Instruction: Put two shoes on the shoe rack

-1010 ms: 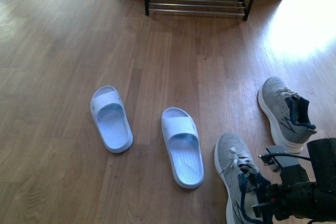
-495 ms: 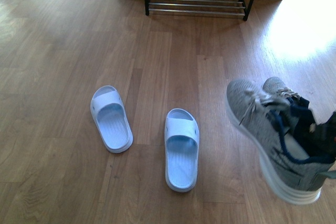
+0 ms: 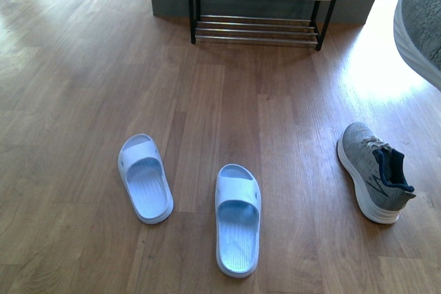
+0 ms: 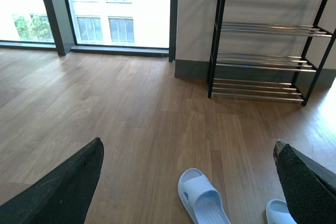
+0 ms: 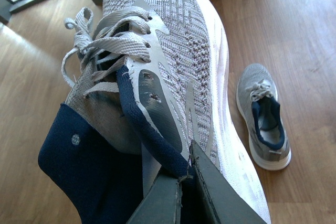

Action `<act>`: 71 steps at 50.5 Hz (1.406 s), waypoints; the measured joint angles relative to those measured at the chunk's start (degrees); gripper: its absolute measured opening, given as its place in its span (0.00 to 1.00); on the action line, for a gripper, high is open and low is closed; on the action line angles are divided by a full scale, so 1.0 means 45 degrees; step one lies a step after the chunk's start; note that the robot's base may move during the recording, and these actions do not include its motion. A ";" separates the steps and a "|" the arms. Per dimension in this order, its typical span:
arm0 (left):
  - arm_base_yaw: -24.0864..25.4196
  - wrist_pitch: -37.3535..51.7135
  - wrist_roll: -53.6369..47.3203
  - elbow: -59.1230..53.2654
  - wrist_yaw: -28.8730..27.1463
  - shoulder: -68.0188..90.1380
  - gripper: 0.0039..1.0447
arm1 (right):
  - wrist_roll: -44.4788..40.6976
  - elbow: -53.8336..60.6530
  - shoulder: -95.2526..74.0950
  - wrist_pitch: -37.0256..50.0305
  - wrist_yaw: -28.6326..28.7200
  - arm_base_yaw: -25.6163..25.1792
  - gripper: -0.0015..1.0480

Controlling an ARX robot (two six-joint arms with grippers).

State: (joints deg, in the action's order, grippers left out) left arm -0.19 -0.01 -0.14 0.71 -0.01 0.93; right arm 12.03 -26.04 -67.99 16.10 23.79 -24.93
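My right gripper is shut on the collar of a grey sneaker and holds it in the air; its toe shows at the upper right of the front view. The other grey sneaker lies on the floor at the right and also shows in the right wrist view. Two pale blue slides lie on the floor in the middle. The shoe rack stands at the far wall, its tiers bare. My left gripper is open and empty above the floor, with the left slide below it.
Wood floor all around. A grey skirting and white wall stand behind the rack. Large windows are at the far left.
The held sneaker has risen from floor level at the lower right to high at the upper right. The view has tilted up, showing more of the rack.
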 joint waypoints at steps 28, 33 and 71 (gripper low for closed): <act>0.0000 0.0000 0.0000 0.0000 -0.0034 0.0000 0.91 | -0.0005 0.0146 0.0282 0.0087 0.0155 -0.0078 0.01; 0.0000 0.0000 0.0000 0.0000 -0.0034 0.0000 0.91 | -0.0010 0.0151 0.0282 0.0087 0.0049 -0.0083 0.01; 0.0010 -0.0005 -0.0005 0.0000 0.0053 0.0000 0.91 | -0.0010 0.0189 0.0287 0.0102 -0.0049 -0.0160 0.01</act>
State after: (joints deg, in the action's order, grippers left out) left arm -0.14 -0.03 -0.16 0.71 0.23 0.93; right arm 11.99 -25.19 -66.70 16.56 23.57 -25.65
